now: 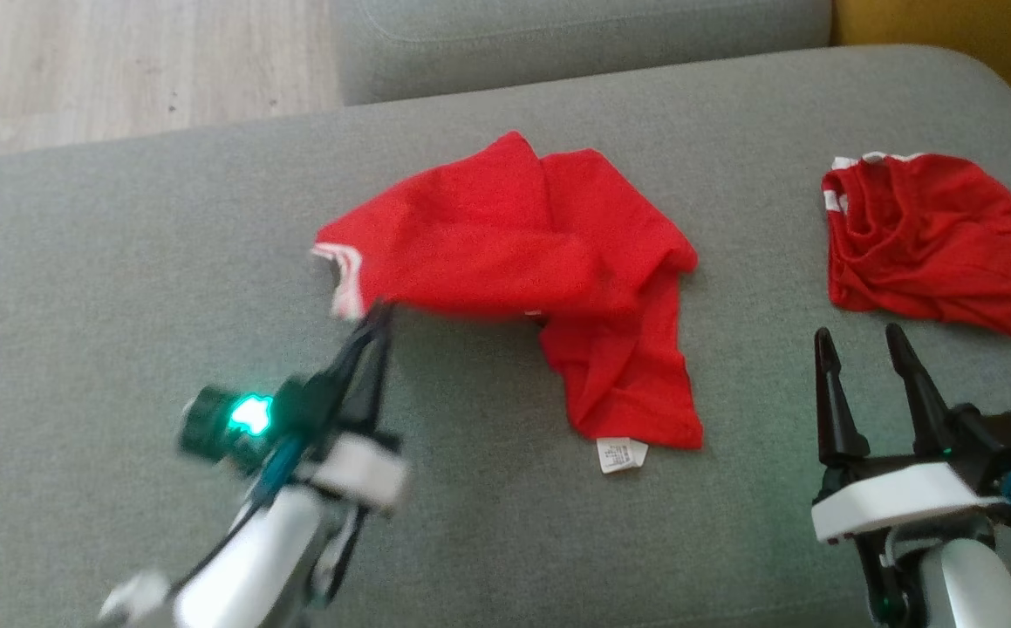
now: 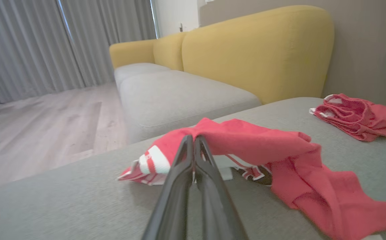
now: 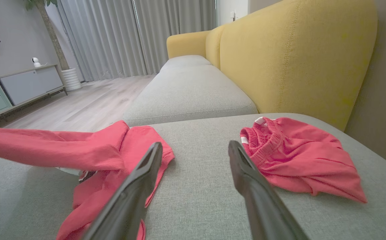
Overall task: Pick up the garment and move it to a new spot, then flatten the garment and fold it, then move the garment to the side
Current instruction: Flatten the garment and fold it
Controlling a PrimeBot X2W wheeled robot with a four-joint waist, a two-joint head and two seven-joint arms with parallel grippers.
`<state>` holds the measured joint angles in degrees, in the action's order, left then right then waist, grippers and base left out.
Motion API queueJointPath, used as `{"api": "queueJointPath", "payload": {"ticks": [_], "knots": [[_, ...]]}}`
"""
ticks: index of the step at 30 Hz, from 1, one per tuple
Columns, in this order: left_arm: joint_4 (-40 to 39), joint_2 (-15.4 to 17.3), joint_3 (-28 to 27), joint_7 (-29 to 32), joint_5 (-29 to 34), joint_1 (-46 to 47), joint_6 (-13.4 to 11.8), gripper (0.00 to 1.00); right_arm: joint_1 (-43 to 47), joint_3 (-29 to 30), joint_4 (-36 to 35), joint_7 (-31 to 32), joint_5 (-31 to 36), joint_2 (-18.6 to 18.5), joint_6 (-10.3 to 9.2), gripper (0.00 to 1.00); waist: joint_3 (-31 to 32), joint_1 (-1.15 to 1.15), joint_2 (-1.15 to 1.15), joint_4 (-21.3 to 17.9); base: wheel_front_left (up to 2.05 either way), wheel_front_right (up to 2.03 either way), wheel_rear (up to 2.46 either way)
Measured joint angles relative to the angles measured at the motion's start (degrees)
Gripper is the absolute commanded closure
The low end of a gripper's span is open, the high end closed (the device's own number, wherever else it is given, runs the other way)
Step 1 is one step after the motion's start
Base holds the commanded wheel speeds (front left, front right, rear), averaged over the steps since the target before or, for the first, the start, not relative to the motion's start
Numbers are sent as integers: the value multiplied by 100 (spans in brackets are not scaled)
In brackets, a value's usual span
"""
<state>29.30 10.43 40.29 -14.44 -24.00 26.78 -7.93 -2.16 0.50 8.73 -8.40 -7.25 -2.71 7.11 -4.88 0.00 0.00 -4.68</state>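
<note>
garment (image 1: 514,244): crumpled on the grey cushion (image 1: 121,262), left end lifted, long axis running rightward
left gripper (image 1: 380,312): pinched together on its near left edge, beside the striped cuff (image 1: 344,275)
right gripper (image 1: 858,342): fingers apart, empty, well right of it
nearer arm: left

Garment (image 1: 505,235): soft matt cloth. Cushion (image 1: 121,288): coarse grey woven fabric. Floor (image 1: 121,52): pale, smooth wood grain.

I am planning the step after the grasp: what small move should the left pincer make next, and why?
Probably raise it: the left pincer is shut on an edge of the middle red garment, but most cloth lies on the grey cushion.
</note>
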Motion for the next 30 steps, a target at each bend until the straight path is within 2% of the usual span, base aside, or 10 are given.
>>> {"api": "queueJointPath", "payload": {"ticks": [4,5,9,11,14,19,25,30], "knots": [[-1065,635,-226,0,264,-773,-396,100,104,53,-2,0,-33,2,0,0,103,0,0,65,0,0,0],[-1549,925,-361,0,297,-1051,-599,100,130,94,-12,0,-33,3,0,0,134,0,0,86,0,0,0],[-2390,1456,-693,253,371,-1340,-990,100,184,171,-34,0,-33,4,0,0,158,-1,0,94,0,0,0],[-2617,1636,-836,408,334,-1415,-1076,100,181,155,-53,0,-33,4,0,0,143,0,0,63,0,0,0],[-2722,1780,-895,588,328,-1441,-1071,100,172,92,-67,0,-35,7,0,0,87,0,0,-30,0,0,0],[-2452,1594,-693,739,330,-1000,-837,100,147,3,-67,1,-52,8,0,0,-70,0,0,-252,0,0,0],[-1141,624,-175,769,314,49,-325,100,-24,-138,-40,3,-58,8,0,0,-301,0,0,-631,0,0,0],[231,-20,56,500,177,397,9,100,-209,-269,-26,3,-58,8,0,0,-482,1,0,-955,0,0,0]]}}
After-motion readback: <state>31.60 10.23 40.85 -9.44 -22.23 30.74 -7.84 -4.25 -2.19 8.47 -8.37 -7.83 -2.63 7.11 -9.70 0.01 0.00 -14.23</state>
